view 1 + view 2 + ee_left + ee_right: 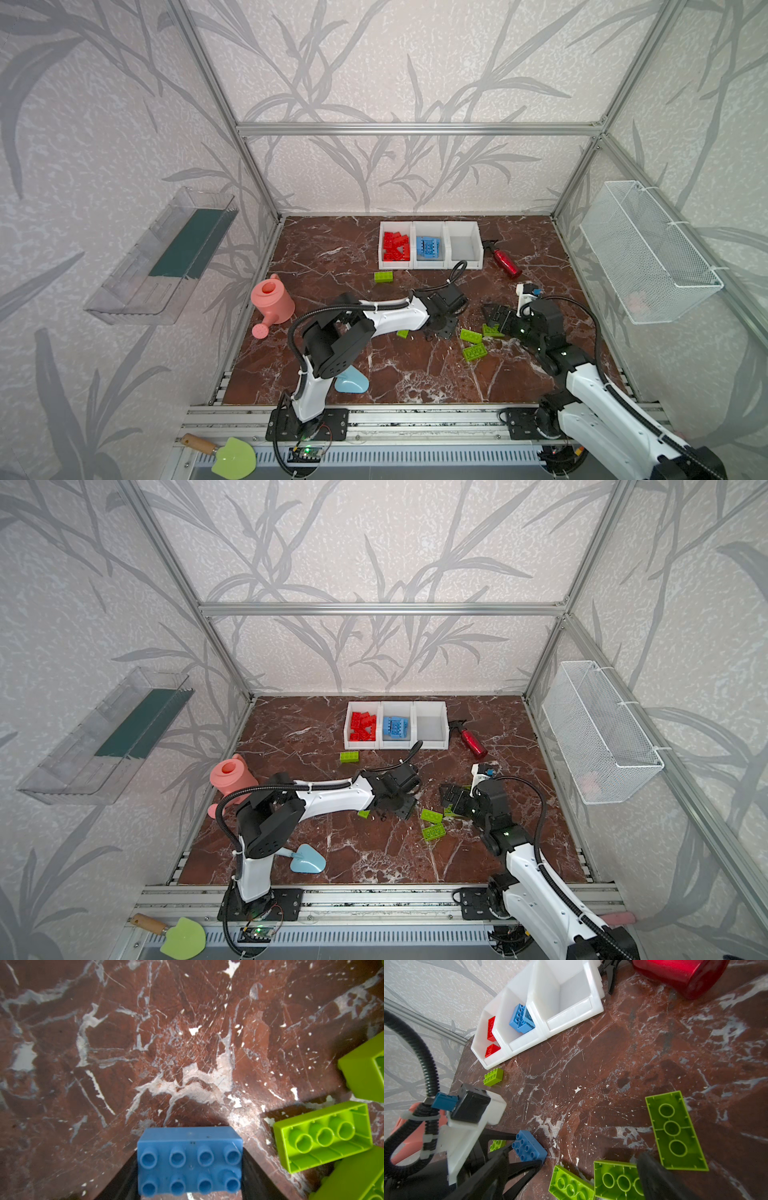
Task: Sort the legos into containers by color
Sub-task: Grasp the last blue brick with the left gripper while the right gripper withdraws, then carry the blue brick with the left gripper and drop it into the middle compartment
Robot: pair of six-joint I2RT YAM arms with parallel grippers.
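Note:
A blue brick (190, 1161) lies studs-up on the marble floor. My left gripper (436, 328) is shut on it, with a black finger against each side; this brick (529, 1149) is hidden in both top views. Three white containers (430, 266) stand in a row at the back: red bricks (396, 247) fill the left one, blue bricks (428, 248) the middle one, and the right one (463, 249) is empty. Lime green bricks lie loose, one (383, 276) near the containers and several (475, 352) under my right gripper (494, 318). That gripper hangs open just above them.
A red bottle (507, 259) lies right of the containers. A pink watering can (272, 303) stands at the left and a light blue scoop (351, 382) lies by the left arm's base. A wire basket (648, 253) and a clear tray (166, 257) hang on the side walls.

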